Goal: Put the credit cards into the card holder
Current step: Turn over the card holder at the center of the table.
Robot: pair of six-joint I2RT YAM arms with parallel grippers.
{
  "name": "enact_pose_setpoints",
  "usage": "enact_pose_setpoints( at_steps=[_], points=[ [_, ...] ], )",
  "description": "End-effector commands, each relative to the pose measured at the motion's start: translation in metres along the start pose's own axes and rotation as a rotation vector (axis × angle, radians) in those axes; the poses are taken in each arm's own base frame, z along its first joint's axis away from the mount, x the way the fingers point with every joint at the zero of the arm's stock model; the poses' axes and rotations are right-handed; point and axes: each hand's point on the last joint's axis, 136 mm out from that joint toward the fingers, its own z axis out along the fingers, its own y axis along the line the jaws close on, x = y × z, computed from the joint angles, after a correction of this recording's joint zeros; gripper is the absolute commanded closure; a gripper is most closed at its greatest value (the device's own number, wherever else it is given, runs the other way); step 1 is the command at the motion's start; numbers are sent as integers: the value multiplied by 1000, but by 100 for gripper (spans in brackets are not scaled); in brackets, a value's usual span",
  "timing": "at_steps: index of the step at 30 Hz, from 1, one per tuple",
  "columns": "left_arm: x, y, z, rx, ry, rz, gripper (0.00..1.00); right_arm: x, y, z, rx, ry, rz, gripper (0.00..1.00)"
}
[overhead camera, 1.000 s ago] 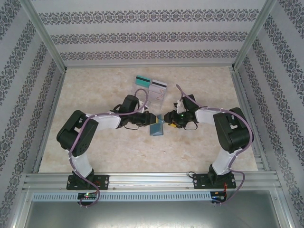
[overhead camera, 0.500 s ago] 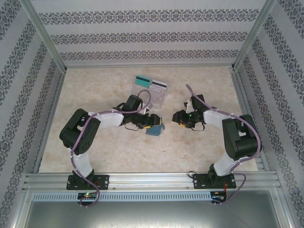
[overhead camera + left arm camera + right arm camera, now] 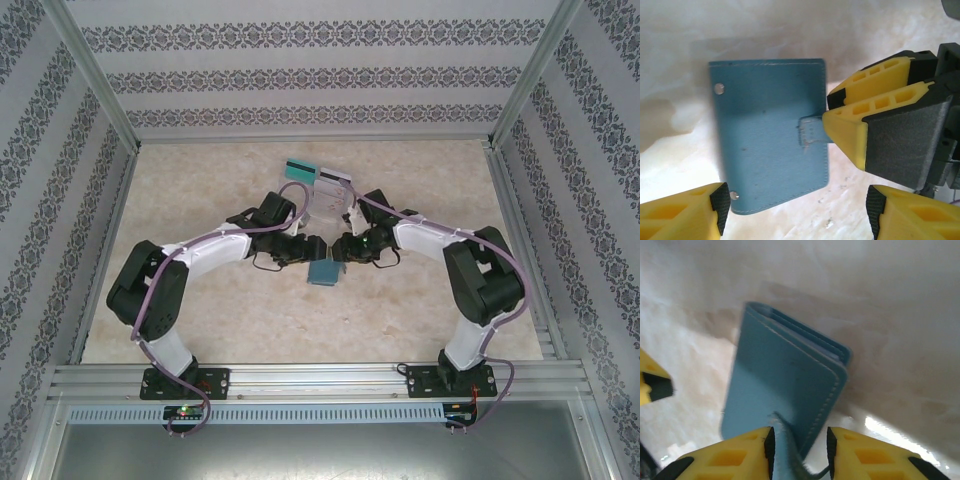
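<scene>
Card holder (image 3: 771, 135) clasp tab between right gripper (image 3: 799, 450) fingers.

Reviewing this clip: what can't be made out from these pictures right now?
- Card holder interior: closed in both wrist views, so its pockets are hidden.
- Clasp tab tip: covered by the right gripper.
- Credit cards: too small in the top view to read; a cable crosses them.
- Left gripper: fingers cut off by the bottom edge.

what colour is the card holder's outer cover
Teal-blue, with lighter stitching along the card holder edges; the left wrist view shows it best.
</scene>
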Motion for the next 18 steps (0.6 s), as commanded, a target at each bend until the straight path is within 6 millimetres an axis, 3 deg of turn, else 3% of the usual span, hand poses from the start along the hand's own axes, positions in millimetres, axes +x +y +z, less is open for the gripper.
enact_pose_setpoints(
  at_steps=[1, 7, 11, 18],
  points=[
    [3, 23, 11, -75, 34, -57, 26, 16, -17, 12, 69, 71, 1, 65],
    [1, 12, 43, 75, 79, -122, 29, 23, -26, 25, 57, 82, 31, 69],
    [-2, 8, 51, 120, 79, -140, 31, 24, -28, 32, 39, 90, 47, 69],
    [-13, -12, 60, 232, 60, -157, 48, 18, -7, 34, -96, 70, 61, 69]
  ],
)
